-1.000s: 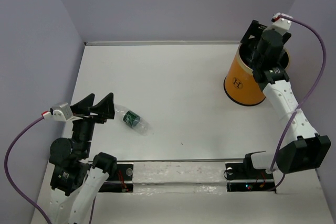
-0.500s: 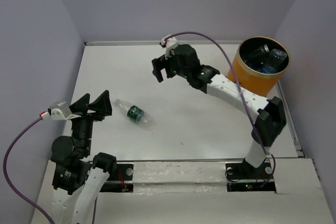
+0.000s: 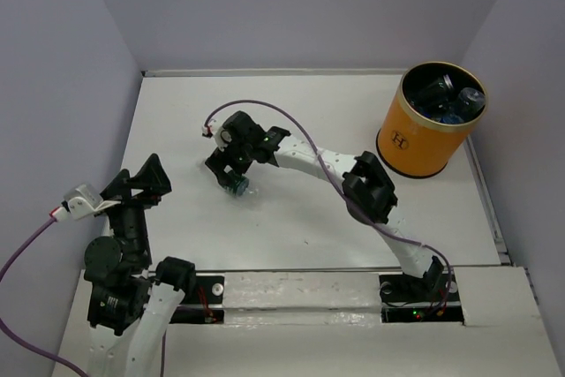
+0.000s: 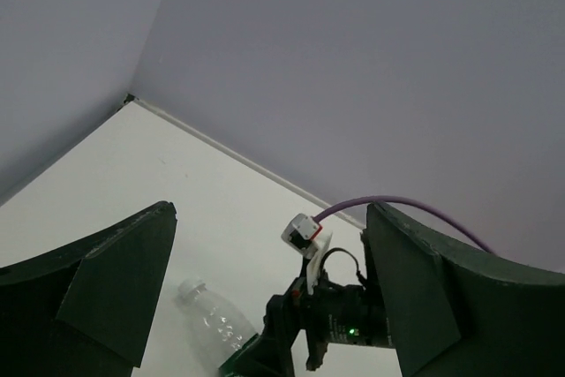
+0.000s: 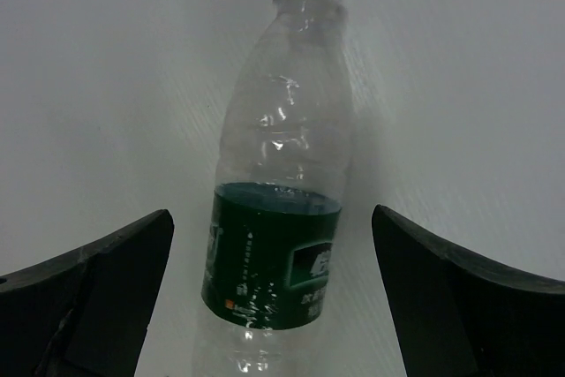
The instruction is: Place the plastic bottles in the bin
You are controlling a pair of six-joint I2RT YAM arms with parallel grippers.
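Nearly done, by the look of it: several bottles (image 3: 448, 99) already lie inside the bin (image 3: 413, 143), which stands at the far right corner of the bench (image 3: 309, 112). One green-labelled bottle (image 5: 275, 245) is left. It lies on its side on the bench, left of centre and well apart from the bin. Over it hovers the right tool (image 3: 234, 174), jaws spread wide on either side and not touching it. Nearby, the left tool (image 3: 137, 178) hangs wide and empty. What is left, I judge, is to grip, carry and drop.

bare table (image 3: 309, 121) around bottle (image 5: 278, 218), right gripper (image 3: 229, 172) straddling it with gaps
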